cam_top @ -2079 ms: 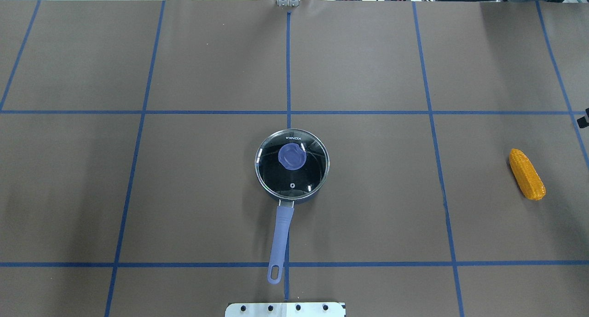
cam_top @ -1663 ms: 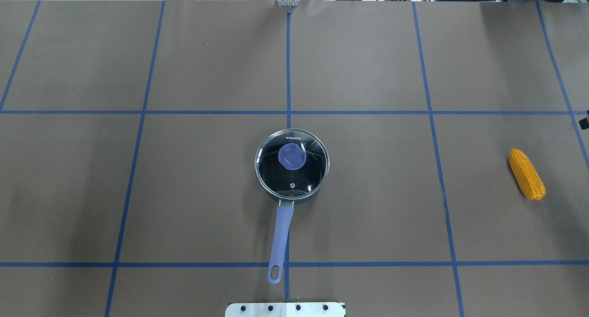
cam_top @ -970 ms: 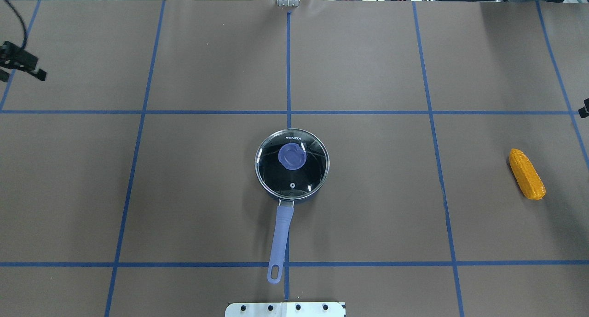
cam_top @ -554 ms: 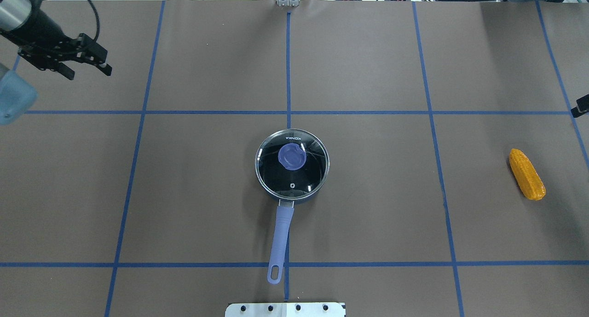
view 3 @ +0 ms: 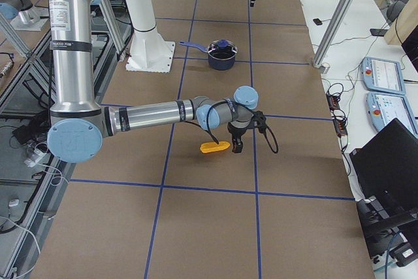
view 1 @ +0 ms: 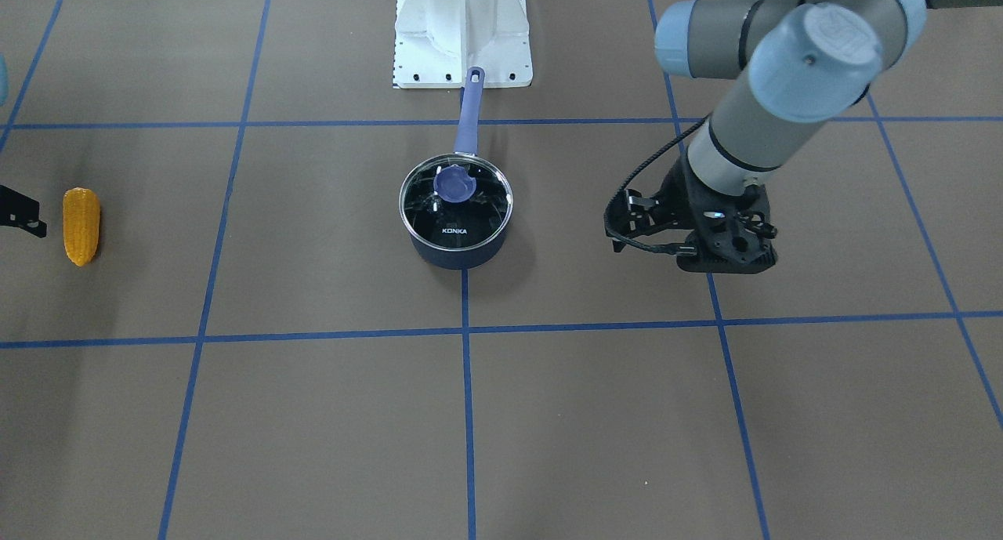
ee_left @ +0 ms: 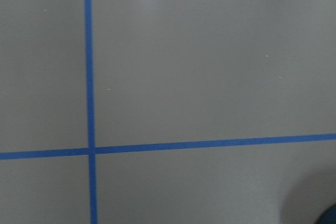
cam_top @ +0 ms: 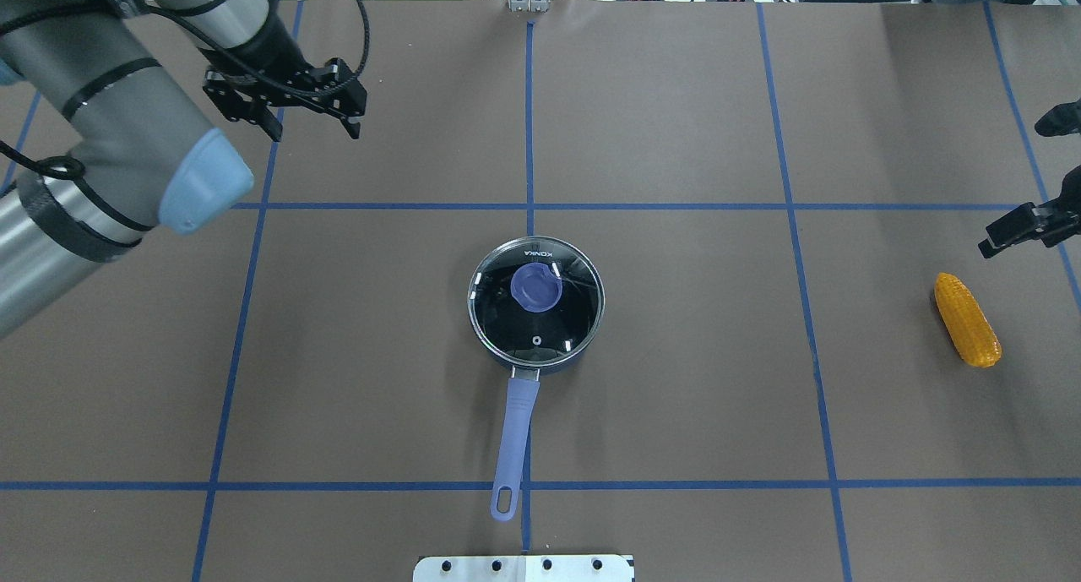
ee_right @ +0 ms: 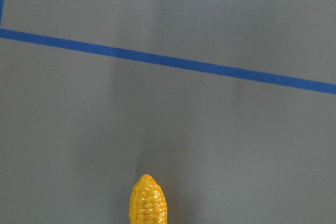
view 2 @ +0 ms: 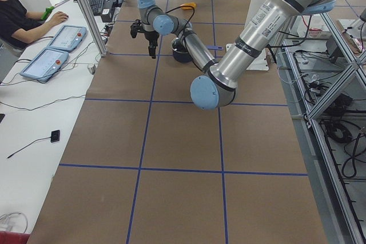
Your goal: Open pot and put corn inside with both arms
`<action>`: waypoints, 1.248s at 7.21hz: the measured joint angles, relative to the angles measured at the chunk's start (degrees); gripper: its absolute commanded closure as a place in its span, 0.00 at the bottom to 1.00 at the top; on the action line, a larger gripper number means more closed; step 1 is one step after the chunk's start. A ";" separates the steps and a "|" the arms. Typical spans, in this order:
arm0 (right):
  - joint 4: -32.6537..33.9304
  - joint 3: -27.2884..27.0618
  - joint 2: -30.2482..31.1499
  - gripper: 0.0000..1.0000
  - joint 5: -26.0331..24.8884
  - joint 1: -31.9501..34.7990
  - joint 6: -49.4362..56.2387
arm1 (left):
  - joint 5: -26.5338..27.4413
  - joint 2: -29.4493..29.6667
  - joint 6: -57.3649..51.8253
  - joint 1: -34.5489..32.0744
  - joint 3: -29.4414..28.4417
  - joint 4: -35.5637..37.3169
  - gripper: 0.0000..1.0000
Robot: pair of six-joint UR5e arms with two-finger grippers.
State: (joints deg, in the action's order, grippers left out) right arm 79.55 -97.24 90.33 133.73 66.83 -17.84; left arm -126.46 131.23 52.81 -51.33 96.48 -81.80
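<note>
The dark navy pot [cam_top: 540,364] stands at the table's middle, handle [cam_top: 517,430] toward my base. The glass lid [cam_top: 566,312] with its blue knob [cam_top: 536,286] rests on the pot; the pot also shows in the front view [view 1: 456,254]. The corn [cam_top: 967,320] lies flat at the far right; it also shows in the front view [view 1: 81,225] and the right wrist view [ee_right: 148,200]. My left gripper [cam_top: 314,128] is open and empty, above the table far back-left of the pot. My right gripper [cam_top: 1018,185] is open and empty, just beyond the corn's far end.
Blue tape lines grid the brown table cover. The white base plate [cam_top: 524,568] sits at the near edge behind the pot handle. An operator [view 2: 17,15] sits by the far side with teach pendants [view 2: 51,50]. A metal post [view 2: 86,10] stands along that side.
My left arm has swung in from the left edge and its gripper has moved right. My right gripper has come further into view near the corn. Pot, lid and corn have not moved.
</note>
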 measured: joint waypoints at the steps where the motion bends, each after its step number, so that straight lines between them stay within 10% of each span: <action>1: -0.12 -0.06 0.50 0.00 -0.52 -1.37 -0.49 | 1.60 2.01 3.69 2.53 0.02 0.10 0.00; 5: -6.20 0.13 3.99 0.07 -3.89 -8.39 -2.11 | 3.96 6.13 8.40 6.56 0.08 1.56 0.00; 8: -6.67 -0.06 5.34 0.66 -6.14 -11.51 -1.56 | 4.53 6.32 8.46 7.17 0.08 1.79 0.00; 9: -6.67 -0.16 5.70 0.68 -6.39 -11.86 -0.83 | 4.55 6.35 8.46 7.20 0.09 1.77 0.00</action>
State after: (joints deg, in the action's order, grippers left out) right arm 72.88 -97.40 96.02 127.34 54.97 -18.68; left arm -121.92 137.58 61.26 -44.14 96.57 -80.04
